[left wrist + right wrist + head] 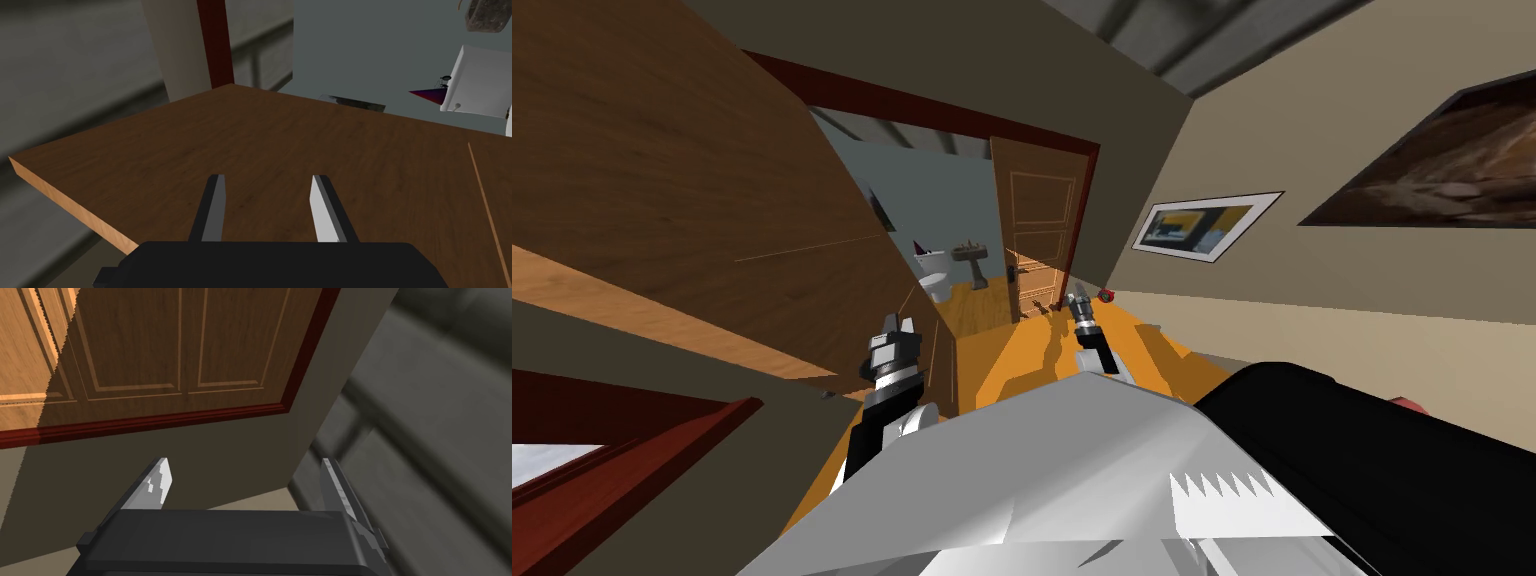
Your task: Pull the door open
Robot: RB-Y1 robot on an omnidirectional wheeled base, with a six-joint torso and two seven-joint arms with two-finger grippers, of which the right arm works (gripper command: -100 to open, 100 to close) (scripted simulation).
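Closest in, the plain brown door (692,200) spans the left side of the head view. It stands swung away from the dark red door frame (912,100), so the room beyond shows past its hinged edge. The left gripper (900,322) hovers at that door's face near the free edge. In the left wrist view its fingers (215,200) stand apart over the wood, holding nothing. They may be just off the surface, but I cannot tell whether they touch it.

Through the opening sit a white toilet (936,275) and a sink (972,252). Just beside them a lighter panelled door (1037,220) stands against the frame's right side. The right gripper (1075,290) is raised over the orange floor (1032,350), near the foot of that panelled door, with its fingers (160,480) spread and empty. On the right wall hang a small framed picture (1202,225) and a larger dark one (1442,165).
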